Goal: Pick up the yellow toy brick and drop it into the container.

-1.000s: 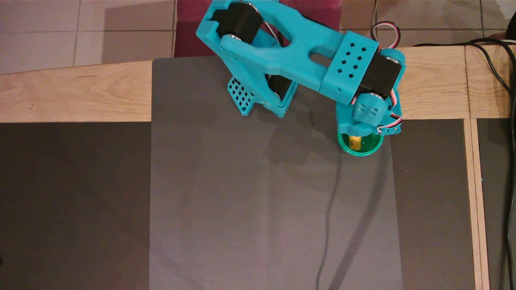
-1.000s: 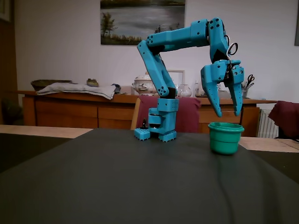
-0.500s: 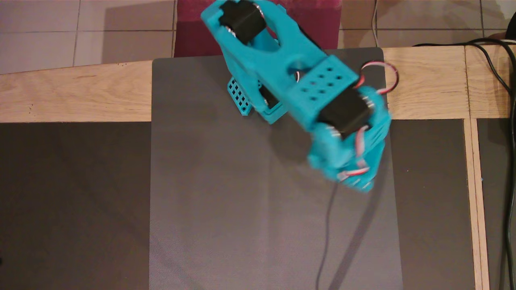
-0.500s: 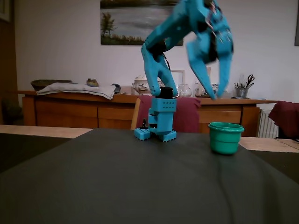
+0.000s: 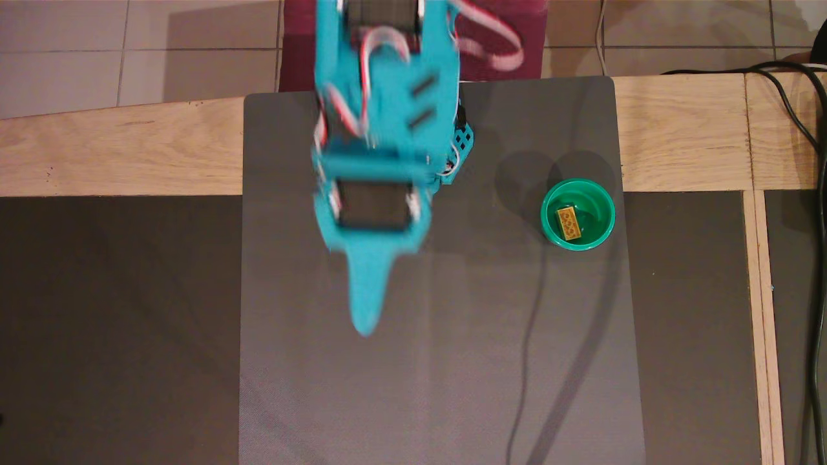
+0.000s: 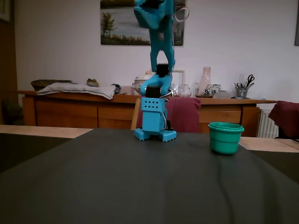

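The small pale-yellow studded plastic toy brick [image 5: 568, 223] lies inside the round teal-green plastic cup [image 5: 597, 201], resting on the cup's floor with its studs up and its length running roughly toward the near edge of the tabletop [image 5: 452, 387]. The cup stands near the right edge of the dark grey mat in the overhead view, toward the far right corner. In the fixed view the cup [image 6: 225, 138] sits upright and the brick is hidden behind its wall.

The turquoise plastic tool [image 5: 366, 310] hangs high above the middle of the mat, well apart from the cup and blurred. Only one tapering finger shows clearly, so whether it is wide or narrow cannot be told; nothing yellow is visible in it.

Judging by this layout, the drop appears done. The remaining risks are small: a sweep of the arm toward the right edge at low height could clip the light cup and tip it, spilling the brick. A black cable [image 5: 798, 116] at the far right corner could snag on any wide swing.
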`<state>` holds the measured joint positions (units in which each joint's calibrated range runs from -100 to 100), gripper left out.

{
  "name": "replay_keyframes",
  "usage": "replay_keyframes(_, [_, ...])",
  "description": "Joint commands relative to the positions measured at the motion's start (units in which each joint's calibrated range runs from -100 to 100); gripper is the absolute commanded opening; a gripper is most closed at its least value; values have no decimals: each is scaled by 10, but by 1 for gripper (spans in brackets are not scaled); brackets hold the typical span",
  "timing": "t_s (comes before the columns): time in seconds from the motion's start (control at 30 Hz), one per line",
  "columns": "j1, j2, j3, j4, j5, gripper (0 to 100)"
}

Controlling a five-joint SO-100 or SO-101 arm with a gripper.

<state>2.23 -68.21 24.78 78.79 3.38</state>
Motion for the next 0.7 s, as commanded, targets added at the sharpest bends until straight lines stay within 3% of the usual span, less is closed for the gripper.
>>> replay_keyframes(0.0, [-4,-76,82,-10,-15,0])
replay_keyframes(0.27, [-51,-313,399,-125,-17,0])
replay_keyframes(0.67, [-61,-300,666,-256,-16,0])
